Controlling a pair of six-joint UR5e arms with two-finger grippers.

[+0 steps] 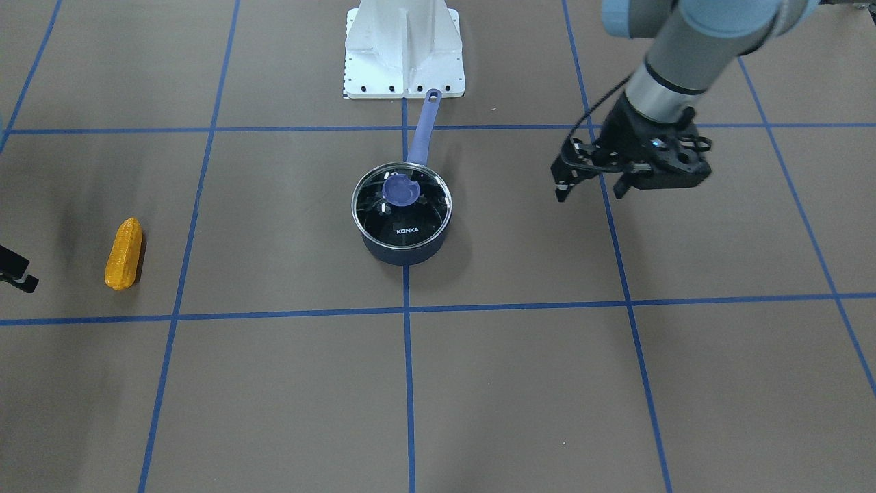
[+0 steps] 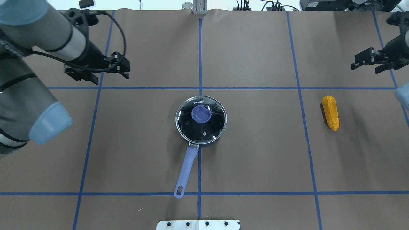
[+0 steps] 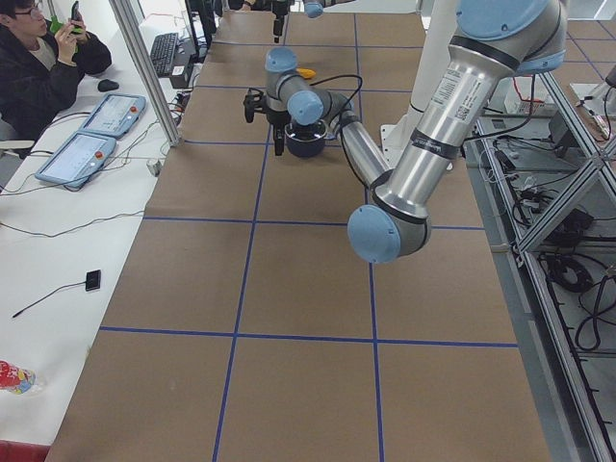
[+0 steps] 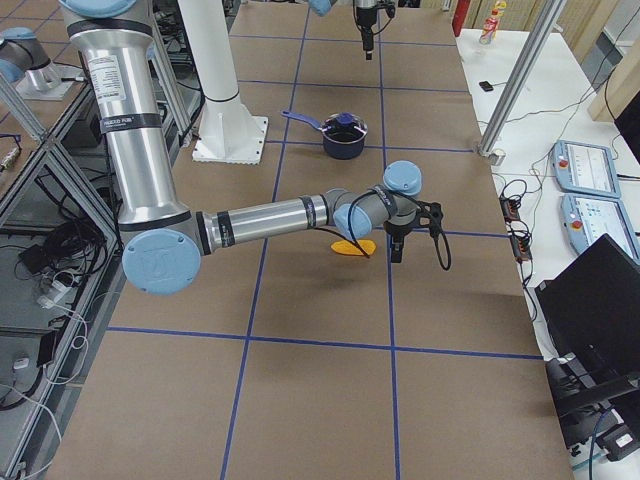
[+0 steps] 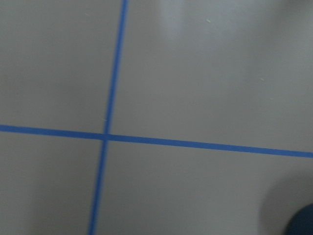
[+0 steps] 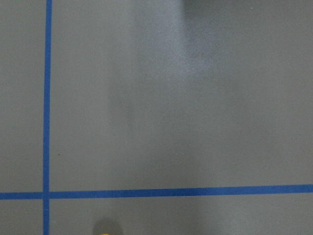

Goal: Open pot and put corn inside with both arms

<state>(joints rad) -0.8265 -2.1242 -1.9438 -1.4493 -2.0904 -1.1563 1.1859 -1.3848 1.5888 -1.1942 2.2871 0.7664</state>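
I am starting the lid-off step, I reckon: the left gripper (image 1: 590, 191), open and empty, is hovering apart from the closed pot (image 1: 404, 252) and must reach its knob (image 2: 200, 114) next, the right gripper (image 2: 366, 67) hanging open, empty, near the corn (image 2: 330, 112).

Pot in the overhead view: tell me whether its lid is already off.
No, the glass lid sits squarely on the pot, with its blue knob on top.

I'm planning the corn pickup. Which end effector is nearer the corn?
The right end effector, open near the corn; the left end effector hovers on the other side of the lidded pot.
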